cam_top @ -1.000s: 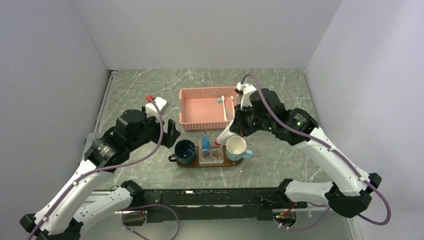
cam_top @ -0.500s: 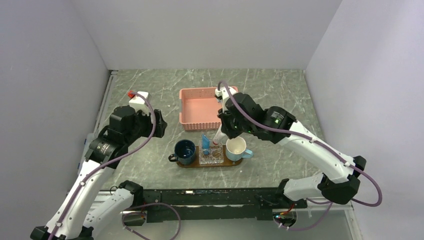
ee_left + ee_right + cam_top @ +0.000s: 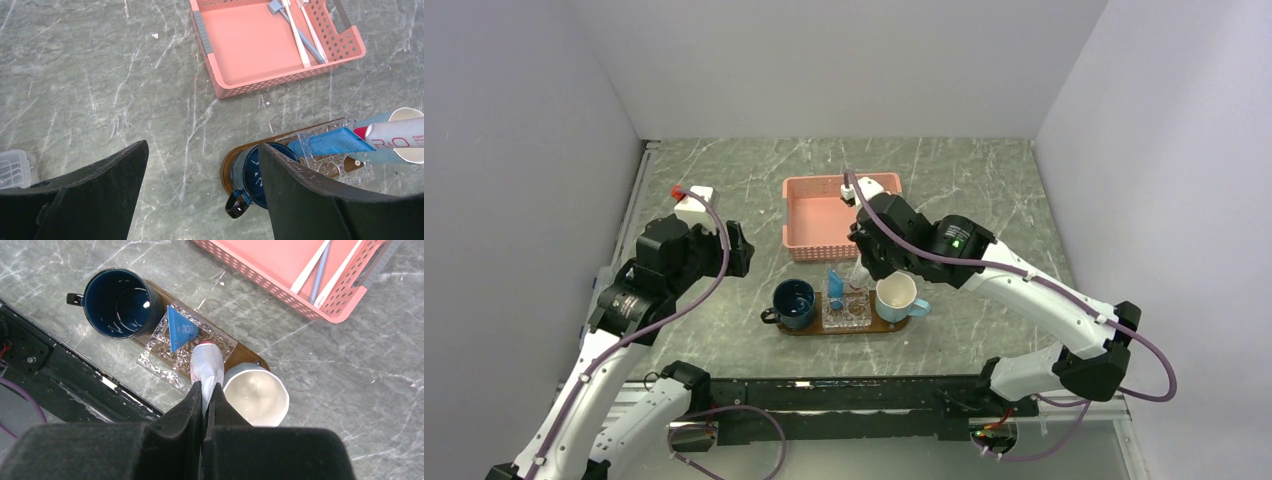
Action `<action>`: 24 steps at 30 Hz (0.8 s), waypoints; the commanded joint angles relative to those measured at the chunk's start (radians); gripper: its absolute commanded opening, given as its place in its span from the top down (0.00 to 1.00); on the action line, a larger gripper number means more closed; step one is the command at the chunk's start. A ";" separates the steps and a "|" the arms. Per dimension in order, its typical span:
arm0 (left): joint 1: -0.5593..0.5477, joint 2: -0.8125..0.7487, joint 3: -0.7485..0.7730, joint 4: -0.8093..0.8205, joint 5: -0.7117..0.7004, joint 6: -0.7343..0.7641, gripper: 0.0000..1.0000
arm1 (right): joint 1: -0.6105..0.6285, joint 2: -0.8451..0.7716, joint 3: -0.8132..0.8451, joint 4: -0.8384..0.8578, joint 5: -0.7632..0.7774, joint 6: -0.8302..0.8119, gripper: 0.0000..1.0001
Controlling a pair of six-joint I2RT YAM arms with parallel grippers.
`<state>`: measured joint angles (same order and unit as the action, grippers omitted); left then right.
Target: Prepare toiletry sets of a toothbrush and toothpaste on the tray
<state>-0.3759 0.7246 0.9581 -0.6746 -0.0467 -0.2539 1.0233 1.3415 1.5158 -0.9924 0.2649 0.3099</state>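
Right arm swung left over tray (image 3: 245, 352); right pincer (image 3: 205, 390) clenched on white toothpaste tube (image 3: 207, 362), cap over clear dish (image 3: 165, 357), beside blue toothpaste (image 3: 179, 329). Left pincer (image 3: 202, 150) open.

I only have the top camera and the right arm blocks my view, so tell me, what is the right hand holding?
Observer: The right hand is shut on a white tube, its red cap pointing at the clear dish.
Operator: Any toothbrushes in the basket?
Observer: Three toothbrushes lie together at one end of the pink basket.
Operator: And the left hand?
Observer: The left hand is open and empty.
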 commanded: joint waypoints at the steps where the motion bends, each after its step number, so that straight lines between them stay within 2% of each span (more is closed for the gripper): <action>1: 0.005 -0.010 -0.004 0.026 0.001 -0.012 0.14 | 0.010 0.004 -0.018 0.068 0.027 0.012 1.00; 24: 0.005 -0.019 -0.007 0.029 0.003 -0.010 0.14 | 0.019 0.056 -0.083 0.128 0.054 0.010 1.00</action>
<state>-0.3752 0.7158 0.9520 -0.6750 -0.0463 -0.2539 1.0378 1.3960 1.4429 -0.9249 0.2878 0.3176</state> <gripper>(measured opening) 0.860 0.041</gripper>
